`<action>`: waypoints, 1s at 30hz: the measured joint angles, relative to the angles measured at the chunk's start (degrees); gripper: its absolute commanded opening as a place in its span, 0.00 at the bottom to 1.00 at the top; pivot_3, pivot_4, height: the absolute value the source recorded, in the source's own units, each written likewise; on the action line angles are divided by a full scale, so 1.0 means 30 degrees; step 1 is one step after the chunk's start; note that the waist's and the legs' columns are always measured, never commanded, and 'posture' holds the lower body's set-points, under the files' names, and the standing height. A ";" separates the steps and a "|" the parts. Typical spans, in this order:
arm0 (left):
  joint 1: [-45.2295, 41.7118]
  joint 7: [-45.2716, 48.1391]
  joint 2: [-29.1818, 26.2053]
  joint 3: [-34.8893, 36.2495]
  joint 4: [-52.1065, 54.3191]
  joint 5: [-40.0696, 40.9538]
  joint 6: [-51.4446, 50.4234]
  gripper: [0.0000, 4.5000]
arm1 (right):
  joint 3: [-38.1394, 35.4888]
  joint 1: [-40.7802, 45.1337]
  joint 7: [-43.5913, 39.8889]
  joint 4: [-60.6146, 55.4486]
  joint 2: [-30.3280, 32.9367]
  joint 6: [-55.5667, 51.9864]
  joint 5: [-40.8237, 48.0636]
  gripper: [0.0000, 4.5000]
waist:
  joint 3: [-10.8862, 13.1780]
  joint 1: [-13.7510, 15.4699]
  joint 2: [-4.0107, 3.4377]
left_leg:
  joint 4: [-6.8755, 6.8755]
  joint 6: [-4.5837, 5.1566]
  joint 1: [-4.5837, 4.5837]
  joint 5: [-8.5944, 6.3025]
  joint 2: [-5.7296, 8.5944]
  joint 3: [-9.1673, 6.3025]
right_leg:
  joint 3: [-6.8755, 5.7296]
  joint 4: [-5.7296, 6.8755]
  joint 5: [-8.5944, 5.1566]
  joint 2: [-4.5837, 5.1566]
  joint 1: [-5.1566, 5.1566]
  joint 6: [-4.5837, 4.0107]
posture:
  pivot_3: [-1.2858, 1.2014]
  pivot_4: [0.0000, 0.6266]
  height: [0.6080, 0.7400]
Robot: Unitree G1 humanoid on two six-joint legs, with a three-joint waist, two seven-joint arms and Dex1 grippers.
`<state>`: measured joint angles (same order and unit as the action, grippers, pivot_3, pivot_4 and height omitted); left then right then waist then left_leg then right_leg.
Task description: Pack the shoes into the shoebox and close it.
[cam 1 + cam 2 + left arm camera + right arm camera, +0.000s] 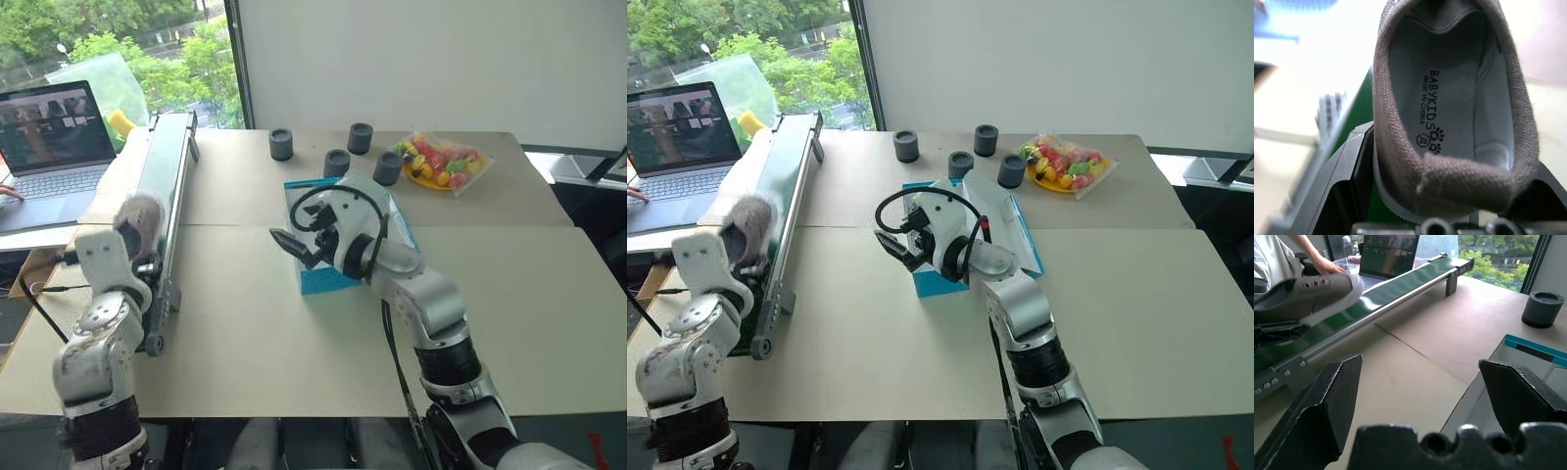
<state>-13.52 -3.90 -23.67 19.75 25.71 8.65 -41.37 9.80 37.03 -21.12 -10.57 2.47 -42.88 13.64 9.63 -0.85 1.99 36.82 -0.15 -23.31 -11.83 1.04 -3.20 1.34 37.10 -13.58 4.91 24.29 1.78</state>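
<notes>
A grey fabric shoe point(140, 217) with a pale sole hangs heel-first over the green conveyor point(167, 176). My left gripper point(125, 241) is shut on its heel. In the left wrist view the shoe point(1449, 98) shows its grey insole between the two black fingers point(1347, 186). The turquoise shoebox point(318, 280) stands open at the table's middle, white inside point(1508, 362). My right gripper point(294, 249) hovers over the box's near left corner, open and empty, pointing toward the conveyor. The right wrist view shows the shoe point(1308, 291) held above the belt.
Several dark-grey cylinders point(281, 144) stand behind the box. A bag of colourful toy fruit point(443, 162) lies at the back right. A laptop point(54, 127) sits left of the conveyor, with a person's hand point(1327, 265) at it.
</notes>
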 measured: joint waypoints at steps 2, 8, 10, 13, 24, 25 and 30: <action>-0.0754 -0.0189 -0.0060 -0.1262 0.1653 -0.1261 0.2359 0.61 | -0.1349 0.0661 0.0753 0.1129 -0.1094 -0.0640 0.0690 1.00 | -0.0001 0.0010 -0.0002 | -0.0013 -0.0002 0.0011 -0.0003 0.0001 -0.0002 | 0.0029 -0.0013 0.0008 0.0042 -0.0005 0.0015 | 0.52 0.24 1.00; -0.0143 0.0330 0.3595 -0.5173 0.2931 -0.0803 0.4021 0.61 | -1.0436 0.2520 0.5660 0.5627 -0.2611 -0.5626 0.9023 1.00 | -0.0011 0.0139 -0.0021 | -0.0017 0.0018 -0.0031 -0.0007 0.0008 0.0011 | 0.0050 -0.0074 0.0041 0.0072 -0.0009 0.0070 | 0.52 0.24 1.00; 0.0084 0.0492 0.4104 -0.5666 0.2964 -0.0509 0.3747 0.61 | -1.2472 0.2565 0.6976 0.6876 -0.2610 -0.6232 1.1036 1.00 | -0.0006 0.0033 -0.0029 | -0.0018 0.0021 -0.0056 -0.0008 0.0003 0.0030 | 0.0054 -0.0053 0.0039 0.0052 0.0026 0.0067 | 0.52 0.24 1.00; 0.0016 0.0937 0.4269 -0.6444 0.3125 -0.0507 0.3630 0.61 | -1.3214 0.2602 0.7956 0.7557 -0.2609 -0.6836 1.3367 1.00 | 0.0002 -0.0479 -0.0052 | -0.0026 0.0037 -0.0059 -0.0016 -0.0011 0.0113 | 0.0152 -0.0001 0.0037 -0.0016 0.0065 0.0063 | 0.52 0.24 1.00; -0.0882 0.1654 0.6169 -0.5943 0.2910 0.1684 0.1509 0.61 | -1.2629 0.3166 1.0567 0.7344 -0.2607 -0.5686 1.9254 1.00 | 0.0002 -0.0532 -0.0052 | 0.0016 0.0047 -0.0007 -0.0016 -0.0017 0.0202 | 0.0175 -0.0037 0.0038 -0.0057 -0.0027 0.0082 | 0.52 0.24 1.00; -0.0994 0.1625 0.6223 -0.5629 0.2783 0.1853 0.1318 0.61 | -1.2484 0.3163 1.0714 0.7289 -0.2605 -0.5444 1.9575 1.00 | 0.0002 -0.0549 -0.0051 | 0.0016 0.0047 -0.0007 -0.0016 -0.0022 0.0206 | 0.0176 -0.0036 0.0038 -0.0063 -0.0023 0.0082 | 0.52 0.24 1.00; -0.1714 0.1299 0.6519 -0.3865 0.2094 0.2951 0.0477 0.61 | -1.1565 0.3152 1.1144 0.7041 -0.2588 -0.4667 2.0048 1.00 | 0.0002 -0.0582 -0.0052 | 0.0016 0.0047 -0.0002 -0.0016 -0.0033 0.0217 | 0.0182 -0.0032 0.0038 -0.0075 -0.0024 0.0081 | 0.52 0.24 1.00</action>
<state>-18.66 0.00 -4.12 8.16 31.99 17.50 -39.94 -24.89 46.49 12.32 10.56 -5.29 -56.88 73.79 9.64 -2.60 1.83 36.87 -0.01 -23.32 -11.88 0.94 -2.55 1.89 37.00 -13.46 4.69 24.21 2.02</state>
